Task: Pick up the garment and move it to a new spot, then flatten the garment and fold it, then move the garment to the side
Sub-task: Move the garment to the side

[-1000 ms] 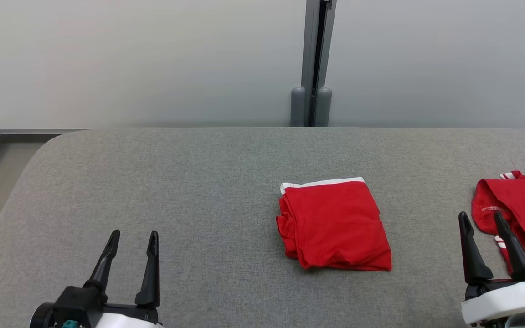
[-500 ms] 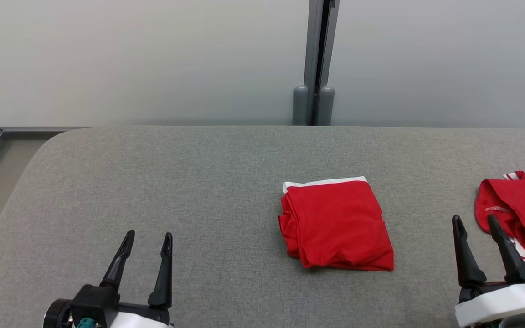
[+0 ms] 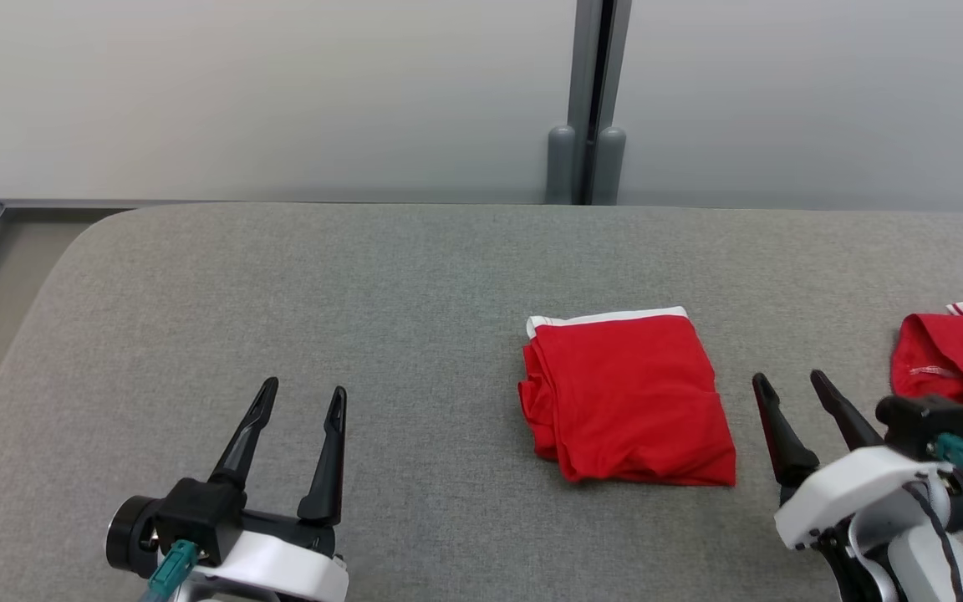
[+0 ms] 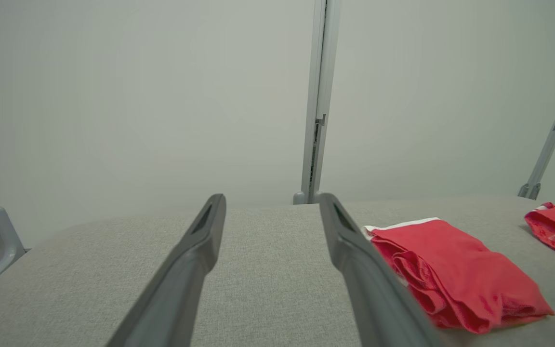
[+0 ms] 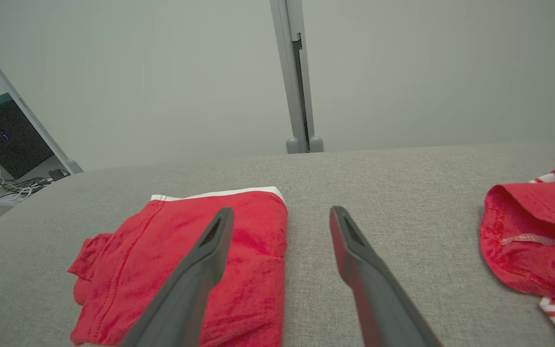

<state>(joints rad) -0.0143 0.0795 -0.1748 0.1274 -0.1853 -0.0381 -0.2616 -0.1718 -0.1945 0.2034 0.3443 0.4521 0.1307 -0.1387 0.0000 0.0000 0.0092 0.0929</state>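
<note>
Left gripper [image 3: 303,389], dark fingers apart and empty, near the front edge of the grey fabric-covered table [image 3: 415,276]. Mid-table lies the folded red garment with a white band [image 3: 628,401]. Right gripper [image 3: 788,378], fingers apart, just beside it. Crumpled red striped cloth [image 3: 954,368] at the right edge. Folding looks done; moving aside remains.
</note>
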